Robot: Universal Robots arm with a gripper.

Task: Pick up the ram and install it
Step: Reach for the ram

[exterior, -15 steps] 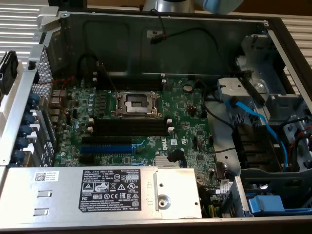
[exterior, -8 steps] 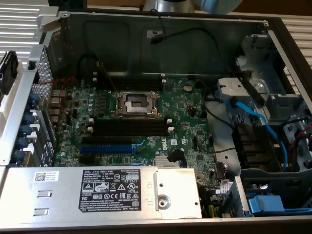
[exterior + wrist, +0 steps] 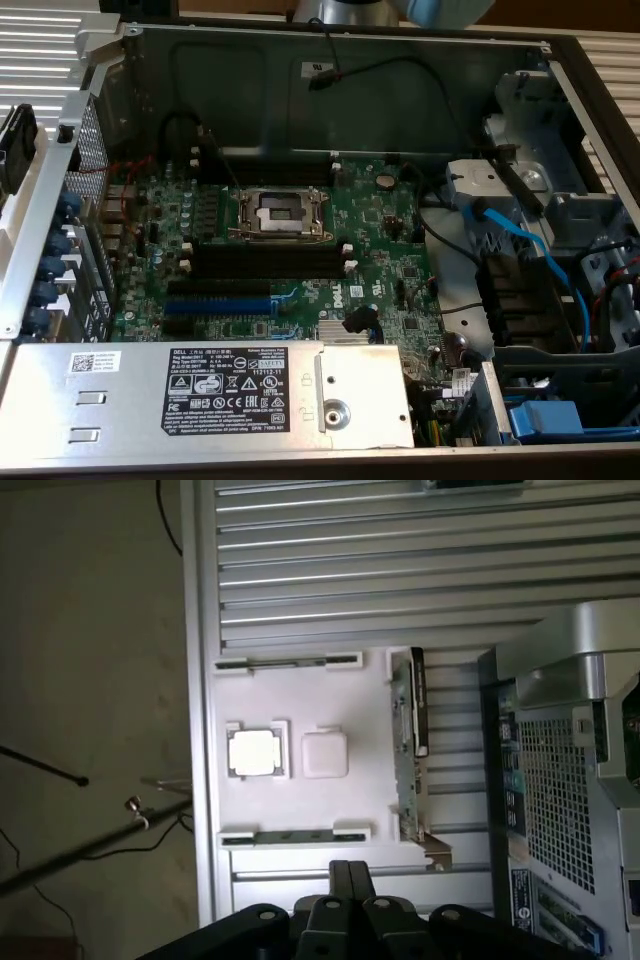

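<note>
Dark-green ram (image 3: pixel 297 835) sits edge-up in the white tray (image 3: pixel 300 700), 12 o'clock off the hand (image 3: pixel 346 872), long axis crosswise. Hand's pinched shut, holding nothing.

This looks like a workshop or lab where computers get put together. An open computer case (image 3: pixel 330 60) sits on a ribbed metal table (image 3: pixel 350 570), with its green board (image 3: pixel 370 240) bare. Just beside the case lies a white tray (image 3: pixel 300 695) holding parts.

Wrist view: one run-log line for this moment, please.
tool: shut, holding nothing | nearest: white tray, beside the open case | memory slots on motherboard: empty
</note>
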